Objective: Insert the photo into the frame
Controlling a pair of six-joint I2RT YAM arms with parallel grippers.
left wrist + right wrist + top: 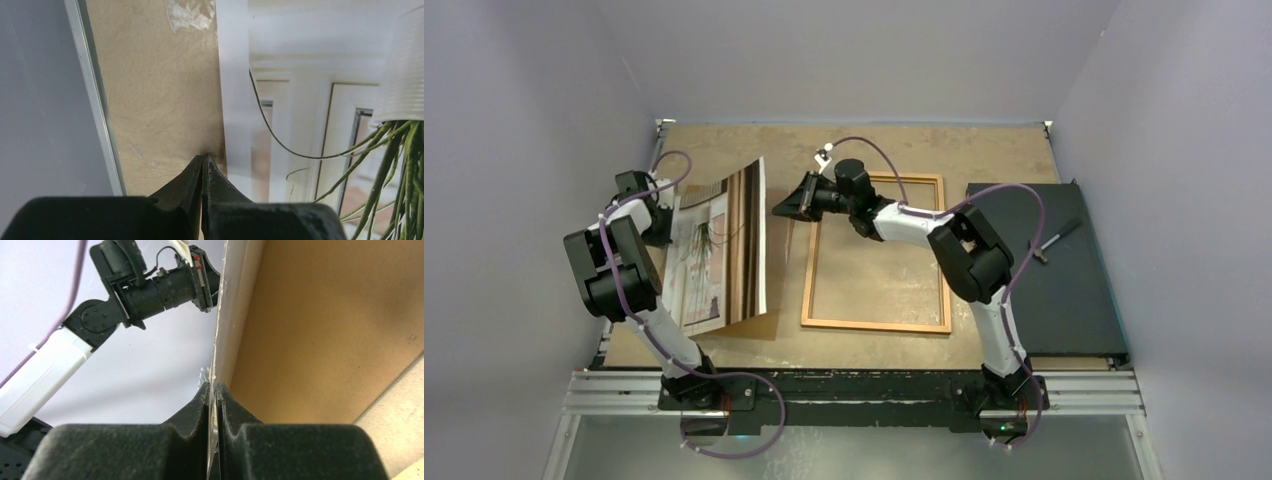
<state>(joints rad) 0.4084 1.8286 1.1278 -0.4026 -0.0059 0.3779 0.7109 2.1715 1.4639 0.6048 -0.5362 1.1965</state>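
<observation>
Pale lilac walls (544, 100) close round the scuffed tan tabletop (874, 150) that I am bolted to. Near its middle lies the frame (809, 270), a thin-railed rectangle of orange-brown wood in portrait shape, flat on the surface with bare tabletop showing through its opening. Left of the frame and apart from it is the photo (724, 250), a large thin rectangular print of a building scene in beige, white and dark brown vertical bands, with green trailing plant stems across it. It is lifted off the tabletop, picture side up and slightly bowed, and it throws a shadow toward the frame's left rail. My left claw (661, 215) is shut on nothing, just beside the photo's edge farthest from the frame. From that wrist I see my two black fingers (190, 185) meeting tip to tip beside the print's white border. My right arm crosses the frame's far left corner, and my right claw (784, 205), just past the left rail, is pinched on the photo's edge nearest the frame. From that wrist the sheet runs edge-on between my fingers (197, 405) with no gap beside it. Right of the frame, close but not touching, lies a black rectangular slab (1044, 290) with a small grey rod (1054, 243) resting on it.
</observation>
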